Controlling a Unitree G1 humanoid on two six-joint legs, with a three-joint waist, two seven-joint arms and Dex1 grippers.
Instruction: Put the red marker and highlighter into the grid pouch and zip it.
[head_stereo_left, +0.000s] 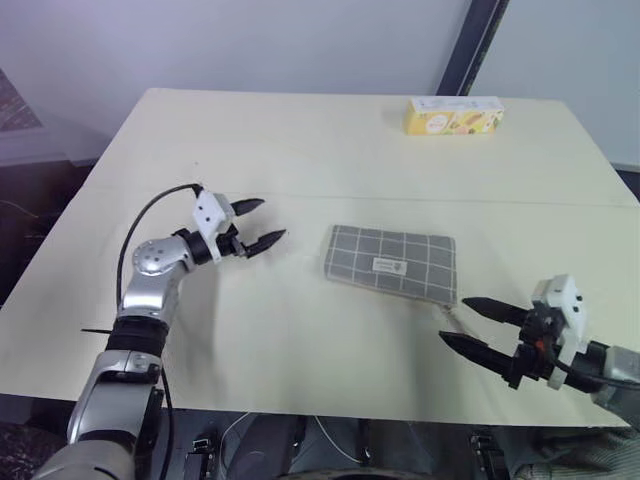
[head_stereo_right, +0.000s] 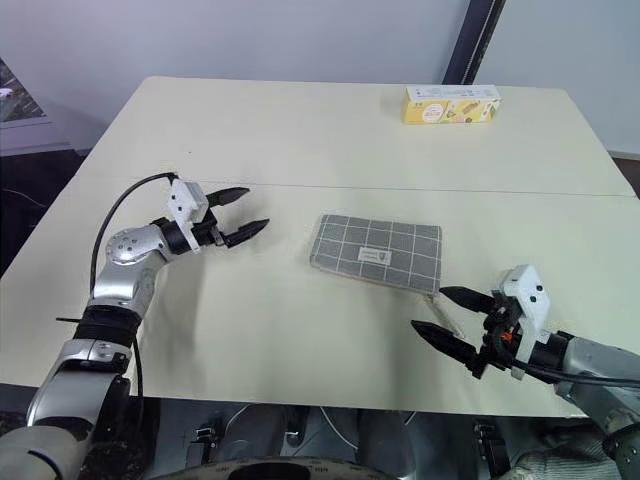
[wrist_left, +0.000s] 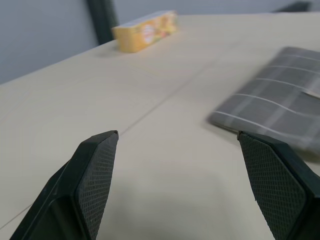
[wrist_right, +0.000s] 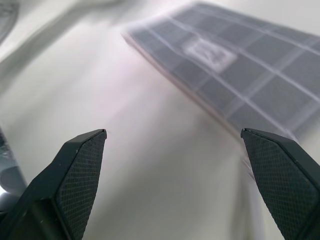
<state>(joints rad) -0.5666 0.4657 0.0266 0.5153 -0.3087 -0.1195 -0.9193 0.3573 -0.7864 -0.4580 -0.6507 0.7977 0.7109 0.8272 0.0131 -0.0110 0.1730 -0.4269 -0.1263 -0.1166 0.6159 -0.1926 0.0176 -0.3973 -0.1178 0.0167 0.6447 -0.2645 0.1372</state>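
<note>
Pincer, left (head_stereo_left: 262, 223): jaws spread, empty, held level above the pale cream counter (head_stereo_left: 300, 150), beside the pouch's left end.
Pincer, right (head_stereo_left: 478, 325): jaws spread, empty, near the pouch's right corner.
Flat grey white-gridded fabric pouch (head_stereo_left: 392, 261): lies mid-counter, apparently closed.
Advice: confirm the zip is fully shut, pinning one end while pulling.
</note>
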